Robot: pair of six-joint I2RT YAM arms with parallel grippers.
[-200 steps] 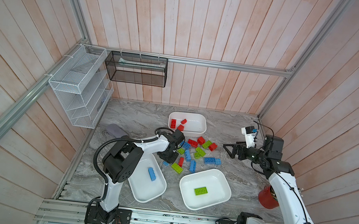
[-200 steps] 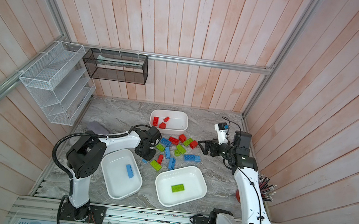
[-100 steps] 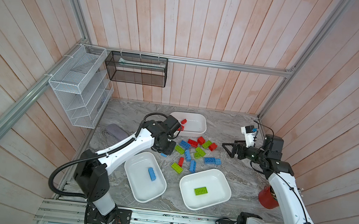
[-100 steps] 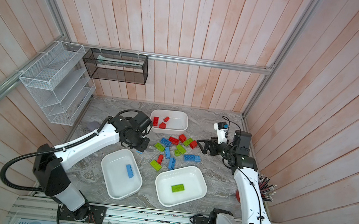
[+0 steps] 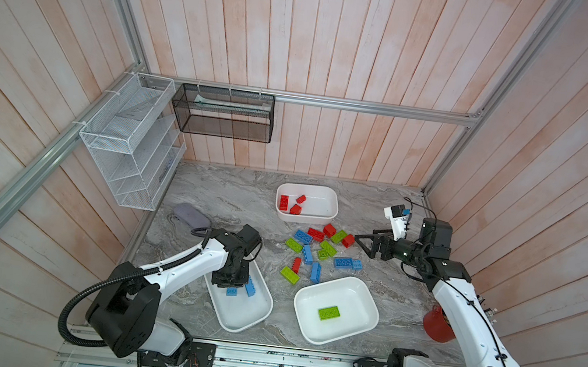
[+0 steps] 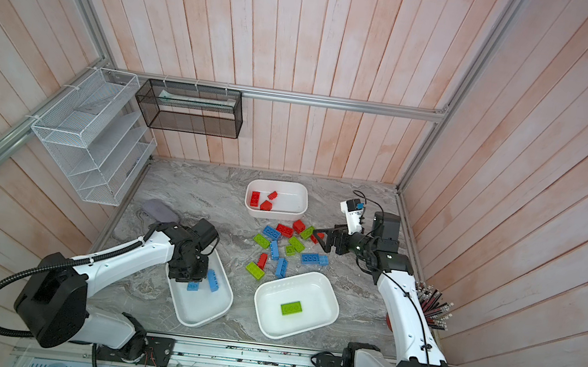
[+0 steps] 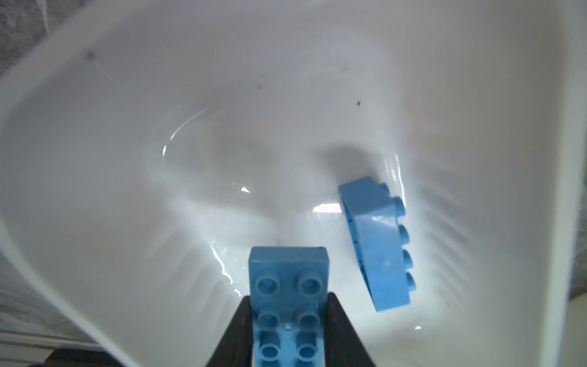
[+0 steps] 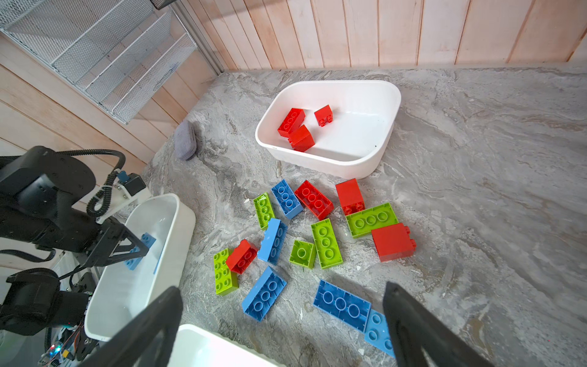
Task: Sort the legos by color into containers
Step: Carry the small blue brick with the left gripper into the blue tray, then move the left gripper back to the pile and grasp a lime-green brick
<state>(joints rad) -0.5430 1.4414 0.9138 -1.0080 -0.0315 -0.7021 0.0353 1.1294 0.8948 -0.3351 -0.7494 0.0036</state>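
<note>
Worktop (image 5: 228,199) carries three white tubs. The one that matters, the blues tub (image 5: 246,315), sits straight under the left pincer (image 7: 289,298). Loose legos (image 5: 318,251) lie in a heap well away from that pincer, over toward the right arm. The right pincer (image 8: 281,288) hovers at the heap's edge, spread wide, nothing between its fingers.

Left pincer is clenched on a blue brick (image 7: 287,308), squeezing it across the narrow width. The brick's long axis runs straight out from the pincer, in line with the fingers, studs facing the wrist camera. Tub floor lies directly beyond the brick's free end, with walls all round in the left wrist view, so the drop path looks clear. Whether the free end touches the floor cannot be told.

A second blue brick (image 7: 378,244) lies on its side just beside the held one, apart from it, studs toward the tub wall, apparently leaning there.

Judgement: the step in hand is release into the blues tub. Only opening is needed, no sideways shift. Small risk: the freed brick tips onto its neighbour, which would be harmless. For the next pick the right pincer is nearer the heap.
</note>
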